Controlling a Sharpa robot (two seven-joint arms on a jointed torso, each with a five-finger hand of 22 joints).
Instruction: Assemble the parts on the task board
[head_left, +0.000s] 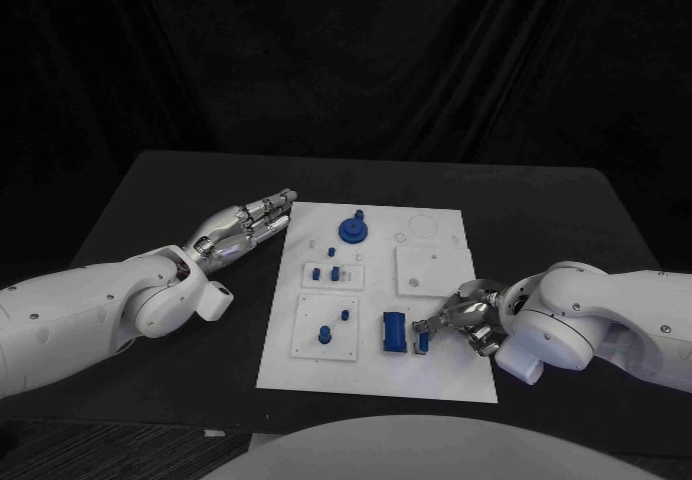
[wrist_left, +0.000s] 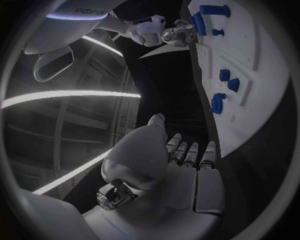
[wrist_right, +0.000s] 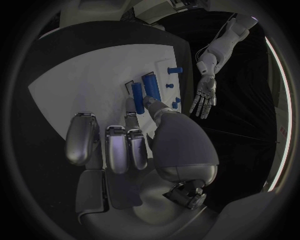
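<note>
The right hand (head_left: 464, 322) sits at the board's (head_left: 433, 375) near right edge, fingertips at a slim blue bar (head_left: 423, 341) — whether it grips, I cannot tell. The bar's long axis runs away from the robot; the left hand (head_left: 245, 228) lies flat, holding nothing, well apart.

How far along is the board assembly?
Early to midway, at a guess. Looks done: a blue round knob stands in the white task board, two small blue pegs sit in a middle plate. In hand: the right hand reaches the slim blue bar beside the wide blue block; grip unclear. Left hand idle, fingers straight.
</note>
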